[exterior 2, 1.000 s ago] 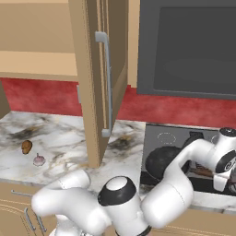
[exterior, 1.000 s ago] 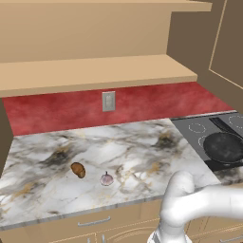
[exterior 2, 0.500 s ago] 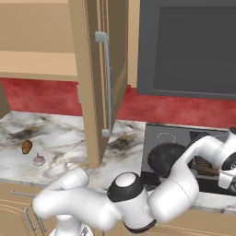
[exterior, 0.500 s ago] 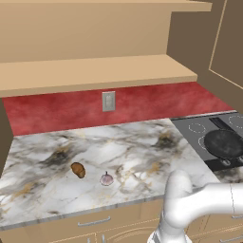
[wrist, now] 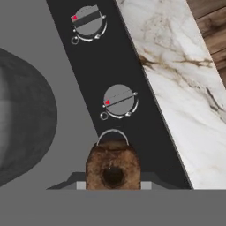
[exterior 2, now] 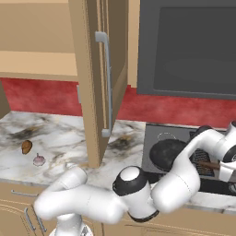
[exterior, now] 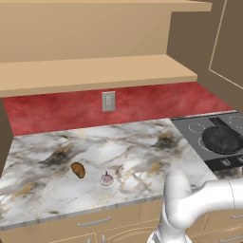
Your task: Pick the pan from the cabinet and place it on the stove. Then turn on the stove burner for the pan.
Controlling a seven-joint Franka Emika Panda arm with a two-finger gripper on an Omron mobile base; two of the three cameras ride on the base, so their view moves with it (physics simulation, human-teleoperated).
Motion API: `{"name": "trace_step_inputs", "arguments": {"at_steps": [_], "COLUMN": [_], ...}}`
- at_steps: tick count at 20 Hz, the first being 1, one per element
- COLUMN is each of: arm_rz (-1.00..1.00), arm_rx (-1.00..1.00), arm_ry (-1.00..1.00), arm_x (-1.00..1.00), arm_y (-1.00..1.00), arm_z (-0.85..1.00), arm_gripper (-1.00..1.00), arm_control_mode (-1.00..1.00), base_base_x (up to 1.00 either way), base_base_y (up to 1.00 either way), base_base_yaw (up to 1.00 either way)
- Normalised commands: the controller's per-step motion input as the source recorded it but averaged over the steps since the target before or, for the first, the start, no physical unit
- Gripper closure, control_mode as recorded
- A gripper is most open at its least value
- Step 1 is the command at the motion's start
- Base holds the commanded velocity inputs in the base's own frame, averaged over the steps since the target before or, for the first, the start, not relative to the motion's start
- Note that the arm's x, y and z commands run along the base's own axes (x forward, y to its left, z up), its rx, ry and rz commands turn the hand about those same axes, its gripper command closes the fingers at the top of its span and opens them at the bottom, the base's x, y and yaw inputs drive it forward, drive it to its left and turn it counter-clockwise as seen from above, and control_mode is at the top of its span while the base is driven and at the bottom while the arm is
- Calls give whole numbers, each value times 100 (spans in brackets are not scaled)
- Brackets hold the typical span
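The dark round pan (exterior: 222,139) (exterior 2: 167,154) sits flat on the stove (exterior: 194,135) (exterior 2: 154,133), covering one ring. Another stove burner outline (exterior: 196,127) (exterior 2: 167,137) lies bare behind it. The pan's brown handle (exterior 2: 209,164) points right, along the front edge. In the hand view its holed end (wrist: 113,163) fills the space between my gripper's (wrist: 113,185) fingers, which are shut on it. Beside the handle are two grey knobs (wrist: 120,100) (wrist: 88,22), and the pan's bowl (wrist: 22,119) is out of view. The cabinet shelf (exterior: 95,71) is bare, and its door (exterior 2: 99,83) stands open.
A brown lump (exterior: 78,169) (exterior 2: 26,146) and a garlic bulb (exterior: 107,179) (exterior 2: 39,160) lie on the marble counter (exterior: 128,152). A dark appliance front (exterior 2: 189,46) hangs over the stove. The open door juts over the counter left of the stove.
My wrist has shifted slightly along the stove's front. The pan has crept a little further back on the cooktop, and the grip on its handle is unchanged.
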Motion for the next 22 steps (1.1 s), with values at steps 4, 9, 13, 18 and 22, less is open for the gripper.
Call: {"name": "trace_step_inputs", "arguments": {"at_steps": [4,9,13,18,22], "arm_rz": [0,0,0,0,0], "arm_rx": [0,0,0,0,0], "arm_ry": [0,0,0,0,0], "arm_x": [20,21,25,20,8], "arm_y": [0,0,1,5,12], "arm_z": [0,0,-2,-12,-22], "arm_gripper": [100,100,100,100,100], "arm_control_mode": [-100,-100,-100,-100,-100], "base_base_x": [0,0,0,0,0], "base_base_y": [0,0,0,0,0], "base_base_yaw": [0,0,0,0,0]}}
